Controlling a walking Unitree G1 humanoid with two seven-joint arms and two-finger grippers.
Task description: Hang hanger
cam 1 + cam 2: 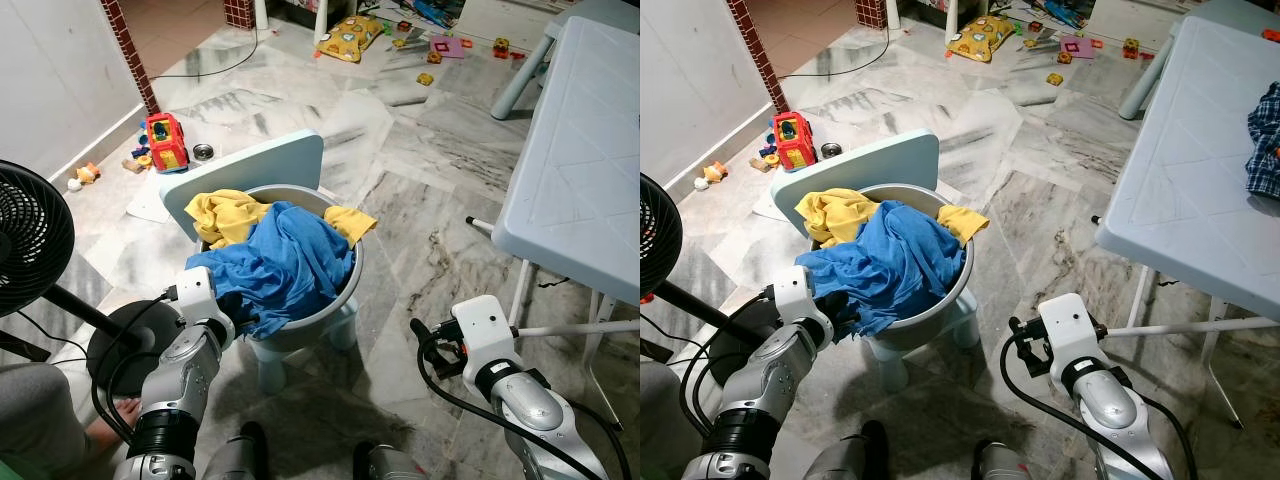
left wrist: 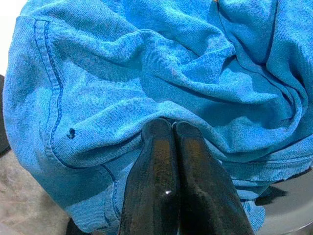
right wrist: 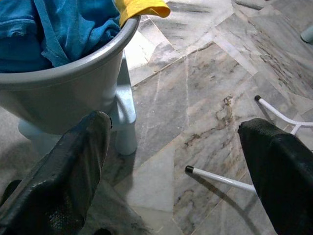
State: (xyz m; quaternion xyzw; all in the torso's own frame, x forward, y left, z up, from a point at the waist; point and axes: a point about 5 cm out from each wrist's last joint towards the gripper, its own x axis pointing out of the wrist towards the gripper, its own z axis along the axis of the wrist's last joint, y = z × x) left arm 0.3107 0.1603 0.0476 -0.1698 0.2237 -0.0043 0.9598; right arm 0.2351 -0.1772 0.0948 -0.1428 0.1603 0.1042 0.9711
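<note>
The left gripper (image 2: 171, 128) has its 2 black fingers pressed together, tips buried in a fold of the crumpled blue cotton shirt (image 1: 285, 262). That shirt is heaped in the round grey plastic basin (image 1: 330, 305) on the pale blue child's chair (image 1: 245, 165), directly ahead of that arm. The right gripper (image 3: 178, 147) hovers wide open and empty over the marble floor (image 1: 420, 230), beside the basin. No hanger can be made out.
</note>
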